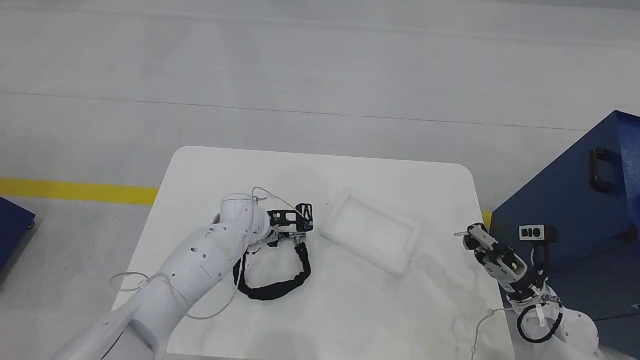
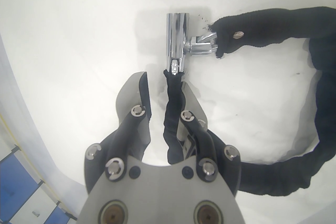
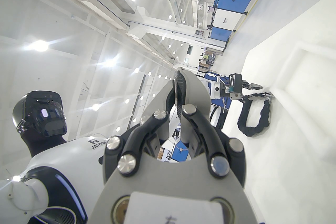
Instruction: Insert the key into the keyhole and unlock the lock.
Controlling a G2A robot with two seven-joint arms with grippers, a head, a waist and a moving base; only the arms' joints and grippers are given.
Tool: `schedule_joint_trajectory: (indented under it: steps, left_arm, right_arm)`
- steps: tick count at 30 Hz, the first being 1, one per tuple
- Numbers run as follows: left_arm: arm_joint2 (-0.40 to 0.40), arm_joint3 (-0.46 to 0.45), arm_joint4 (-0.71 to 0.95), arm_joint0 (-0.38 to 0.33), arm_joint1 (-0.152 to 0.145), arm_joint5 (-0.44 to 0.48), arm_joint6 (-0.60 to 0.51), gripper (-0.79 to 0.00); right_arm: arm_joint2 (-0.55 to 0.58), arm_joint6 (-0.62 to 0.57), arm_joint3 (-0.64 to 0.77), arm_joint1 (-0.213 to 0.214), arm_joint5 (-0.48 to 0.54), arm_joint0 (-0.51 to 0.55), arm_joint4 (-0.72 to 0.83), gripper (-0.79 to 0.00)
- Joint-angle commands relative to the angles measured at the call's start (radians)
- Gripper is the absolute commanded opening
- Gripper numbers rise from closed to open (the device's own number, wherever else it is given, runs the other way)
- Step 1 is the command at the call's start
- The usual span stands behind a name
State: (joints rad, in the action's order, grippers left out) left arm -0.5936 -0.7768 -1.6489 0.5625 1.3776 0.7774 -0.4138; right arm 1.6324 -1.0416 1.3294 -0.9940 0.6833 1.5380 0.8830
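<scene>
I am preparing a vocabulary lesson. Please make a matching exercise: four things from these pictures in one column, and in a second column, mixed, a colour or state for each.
Things:
1. lock cylinder
2. cable sleeve
3. tray
4. left gripper

Colour or state:
A. white
B. open
C. black
D. shiny metal

Pairs: 1-D, 2-C, 3-A, 4-B.

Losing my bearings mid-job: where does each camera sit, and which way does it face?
Top view: above the arms, looking down at the table; left gripper at the chain lock, right gripper at the table's edge.
Left wrist view: on the left wrist, facing down onto the lock's chrome cylinder; its open fingers show.
Right wrist view: on the right wrist, facing across the table toward the hall; its shut fingers show.
Shared: all three show the chain lock.
</scene>
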Motion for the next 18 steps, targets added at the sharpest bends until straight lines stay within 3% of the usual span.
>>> schedule_joint_trajectory:
  steps: [1,12,13,14,18]
  left_arm:
    - [-0.002,0.002,0.000,0.000,0.001,0.006,-0.007,-0.622]
    - [0.000,0.023,0.006,-0.006,0.015,0.030,-0.028,-0.668]
    - [0.001,0.027,0.006,-0.007,0.017,0.031,-0.027,-0.686]
    - [0.002,0.030,0.006,-0.008,0.019,0.031,-0.026,-0.785]
    - [0.006,0.042,-0.001,-0.014,0.026,0.025,-0.019,-0.785]
  right_arm:
    - [0.000,0.000,0.000,0.000,0.000,0.000,0.000,-0.785]
    - [0.000,0.000,0.000,0.000,0.000,0.000,0.000,-0.785]
    - [0.000,0.000,0.000,0.000,0.000,0.000,0.000,-0.785]
    - [0.000,0.000,0.000,0.000,0.000,0.000,0.000,-0.785]
    - [0.000,0.000,0.000,0.000,0.000,0.000,0.000,-0.785]
